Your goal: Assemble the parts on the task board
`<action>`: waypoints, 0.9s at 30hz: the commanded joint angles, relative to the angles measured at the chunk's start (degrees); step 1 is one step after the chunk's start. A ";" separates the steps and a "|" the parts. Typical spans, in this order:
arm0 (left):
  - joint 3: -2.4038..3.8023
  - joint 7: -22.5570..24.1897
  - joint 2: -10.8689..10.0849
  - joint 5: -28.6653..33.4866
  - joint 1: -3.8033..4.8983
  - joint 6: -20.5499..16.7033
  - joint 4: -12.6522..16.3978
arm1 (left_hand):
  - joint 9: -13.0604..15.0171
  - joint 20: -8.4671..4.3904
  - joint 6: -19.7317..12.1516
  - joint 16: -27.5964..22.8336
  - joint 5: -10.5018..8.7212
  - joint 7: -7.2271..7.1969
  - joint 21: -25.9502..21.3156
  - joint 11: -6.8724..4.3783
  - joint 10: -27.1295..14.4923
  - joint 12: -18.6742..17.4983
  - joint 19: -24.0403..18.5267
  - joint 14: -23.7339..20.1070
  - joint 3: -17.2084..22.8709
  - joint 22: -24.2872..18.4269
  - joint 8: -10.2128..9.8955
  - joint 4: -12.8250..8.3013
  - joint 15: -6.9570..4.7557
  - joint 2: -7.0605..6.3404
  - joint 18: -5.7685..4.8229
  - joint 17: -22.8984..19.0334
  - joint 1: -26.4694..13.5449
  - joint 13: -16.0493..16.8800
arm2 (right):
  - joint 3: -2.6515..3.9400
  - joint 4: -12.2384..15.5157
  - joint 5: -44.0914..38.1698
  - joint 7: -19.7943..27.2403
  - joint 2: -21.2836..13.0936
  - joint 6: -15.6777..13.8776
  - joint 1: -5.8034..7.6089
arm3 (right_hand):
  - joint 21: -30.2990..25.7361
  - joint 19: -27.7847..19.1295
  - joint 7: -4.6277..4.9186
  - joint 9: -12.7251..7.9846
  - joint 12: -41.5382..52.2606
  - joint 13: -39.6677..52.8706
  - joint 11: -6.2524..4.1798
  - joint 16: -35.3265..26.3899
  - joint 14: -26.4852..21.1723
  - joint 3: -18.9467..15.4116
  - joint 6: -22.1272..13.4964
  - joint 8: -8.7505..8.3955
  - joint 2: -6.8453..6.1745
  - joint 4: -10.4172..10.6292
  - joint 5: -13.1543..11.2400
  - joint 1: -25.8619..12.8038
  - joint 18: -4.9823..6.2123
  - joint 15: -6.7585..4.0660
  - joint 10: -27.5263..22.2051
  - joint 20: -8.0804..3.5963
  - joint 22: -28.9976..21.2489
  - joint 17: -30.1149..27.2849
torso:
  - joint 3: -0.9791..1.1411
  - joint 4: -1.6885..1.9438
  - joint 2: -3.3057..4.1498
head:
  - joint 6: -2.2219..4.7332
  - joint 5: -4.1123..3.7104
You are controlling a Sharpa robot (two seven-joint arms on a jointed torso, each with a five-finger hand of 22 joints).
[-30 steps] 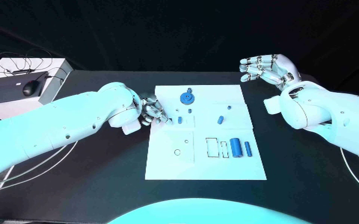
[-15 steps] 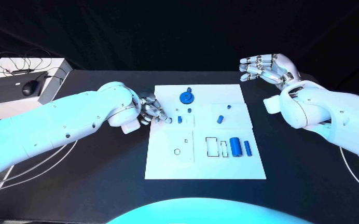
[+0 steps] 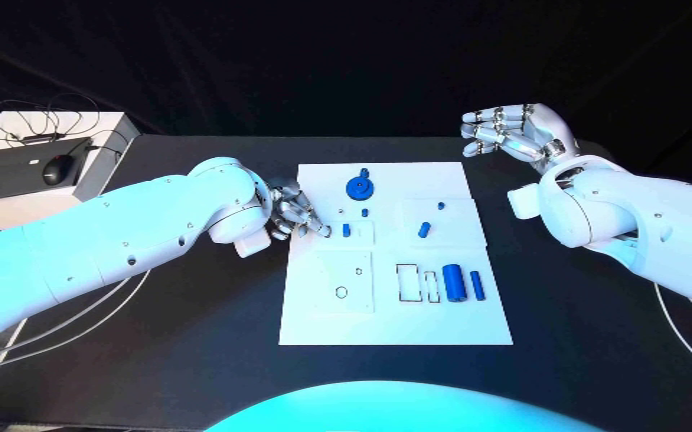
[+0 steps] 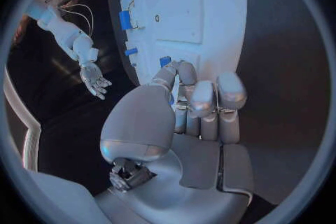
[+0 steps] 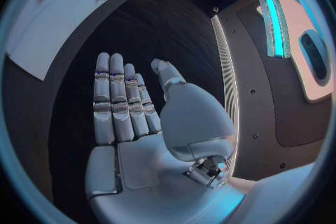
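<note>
The white task board (image 3: pixel 389 317) lies mid-table. On it a blue gear (image 3: pixel 359 188) sits at the far end, with small blue pieces (image 3: pixel 346 231) (image 3: pixel 426 231) behind the middle. A thick blue cylinder (image 3: pixel 453 284) and a thin one (image 3: pixel 477 287) lie at the right. My left hand (image 3: pixel 293 215) hovers at the board's left edge. Its fingertips (image 4: pixel 183 71) are close to the small blue piece (image 4: pixel 165 61), and I see nothing held. My right hand (image 3: pixel 512 132) is raised beyond the board's far right corner, its fingers (image 5: pixel 115 98) straight and empty.
A white box (image 3: pixel 58 162) with a mouse and cables stands at the table's far left. Loose cables (image 3: pixel 87 322) run along the left side. Outlined slots (image 3: pixel 408 284) and small holes (image 3: pixel 342 293) mark the board's near half.
My left hand has barely moved, still close to the small blue piece. The right hand and the parts have stayed put.
</note>
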 commanded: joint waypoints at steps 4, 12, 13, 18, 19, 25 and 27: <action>0.01 0.67 0.09 -0.06 -0.04 -0.64 -0.12 | -0.07 0.17 -0.22 -0.24 0.37 0.03 -0.31 0.06 -0.01 -0.29 -0.36 0.04 0.39 0.06 0.22 0.04 0.13 0.78 0.93 0.09 -0.18 -0.04 | 0.02 0.01 -0.22 0.44 0.01 0.58 -0.05 | 0.31 -0.18 0.08 -0.05 -0.25 -0.07 -0.02 -0.11 -0.17 0.31 -0.11 0.05 -0.23 -0.08 0.26 -0.26 -0.82 -0.02 0.22 -0.04 -0.07 -0.10 | -0.06 0.01 0.04 | -0.06 -0.09; 0.01 0.94 0.02 0.61 -0.04 0.20 0.01 | -0.78 0.10 -0.31 -0.48 0.49 0.20 -0.50 0.11 -0.32 -0.26 -0.41 -0.02 -0.18 -0.01 -0.49 0.01 0.13 -0.51 0.98 -0.08 -0.64 0.01 | 0.02 0.05 -0.23 0.39 -0.05 0.60 -0.05 | 0.31 -0.18 0.08 -0.05 -0.25 -0.07 -0.02 -0.11 -0.17 0.31 -0.11 0.05 -0.23 -0.08 0.26 -0.26 -0.82 -0.02 0.22 -0.04 -0.07 -0.10 | -0.05 0.04 0.00 | -0.08 -0.05; 0.01 0.95 0.01 0.71 -0.04 0.31 0.02 | -1.14 0.10 -0.13 -0.56 0.44 0.16 -0.55 0.08 -0.32 -0.20 -0.42 -0.05 -0.38 -0.04 -0.78 0.01 0.14 -0.86 1.00 -0.14 -0.69 0.04 | 0.02 0.05 -0.23 0.39 -0.05 0.60 -0.05 | 0.31 -0.18 0.08 -0.05 -0.25 -0.07 -0.02 -0.11 -0.17 0.31 -0.11 0.05 -0.23 -0.08 0.26 -0.26 -0.82 -0.02 0.22 -0.04 -0.07 -0.10 | -0.04 0.04 0.00 | -0.11 -0.06; 0.01 0.98 -0.06 1.36 -0.04 1.20 0.05 | -5.06 0.01 1.25 -0.85 0.61 0.59 -0.86 0.30 -0.87 -0.07 -0.50 -0.11 -1.68 -0.16 -3.25 0.38 0.20 -2.57 1.07 -0.33 -1.06 0.32 | 0.02 0.05 -0.24 0.38 -0.05 0.62 -0.05 | 0.31 -0.18 0.08 -0.05 -0.25 -0.07 -0.02 -0.11 -0.17 0.31 -0.11 0.05 -0.23 -0.08 0.26 -0.26 -0.82 -0.02 0.22 -0.04 -0.07 -0.10 | -0.02 0.04 -0.01 | -0.11 0.00; 0.01 0.98 -0.07 1.50 -0.04 1.39 0.04 | -5.68 0.00 1.56 -0.91 0.63 0.64 -0.92 0.34 -0.96 -0.04 -0.51 -0.13 -1.94 -0.18 -3.60 0.47 0.21 -2.85 1.09 -0.37 -1.15 0.40 | 0.02 0.05 -0.24 0.38 -0.05 0.62 -0.05 | 0.31 -0.18 0.08 -0.05 -0.25 -0.07 -0.02 -0.11 -0.17 0.31 -0.11 0.05 -0.23 -0.08 0.26 -0.26 -0.82 -0.02 0.22 -0.04 -0.07 -0.10 | 0.00 0.02 -0.02 | -0.09 0.02; 0.01 0.91 -0.14 2.02 -0.04 2.77 0.04 | -7.48 -0.12 2.34 -1.15 0.73 0.89 -1.29 0.47 -1.31 -0.07 -0.65 -0.24 -2.94 -0.31 -4.63 0.85 0.24 -4.06 1.13 -0.44 -1.64 0.70 | 0.02 0.07 -0.24 0.37 -0.10 0.62 -0.05 | 0.31 -0.18 0.08 -0.05 -0.25 -0.07 -0.02 -0.11 -0.17 0.31 -0.11 0.05 -0.23 -0.08 0.26 -0.26 -0.82 -0.02 0.22 -0.04 -0.07 -0.10 | -0.03 -0.01 0.00 | -0.10 0.00; 0.01 0.85 -0.17 2.08 -0.04 3.18 0.05 | -7.73 -0.15 2.44 -1.22 0.76 0.96 -1.37 0.50 -1.40 -0.13 -0.67 -0.27 -3.13 -0.34 -4.76 1.04 0.25 -4.49 1.13 -0.46 -1.83 0.74 | 0.02 0.08 -0.24 0.37 -0.12 0.61 -0.05 | 0.31 -0.18 0.08 -0.05 -0.25 -0.07 -0.02 -0.11 -0.17 0.31 -0.11 0.05 -0.23 -0.08 0.26 -0.26 -0.82 -0.02 0.22 -0.04 -0.07 -0.10 | -0.02 -0.01 0.00 | -0.10 0.00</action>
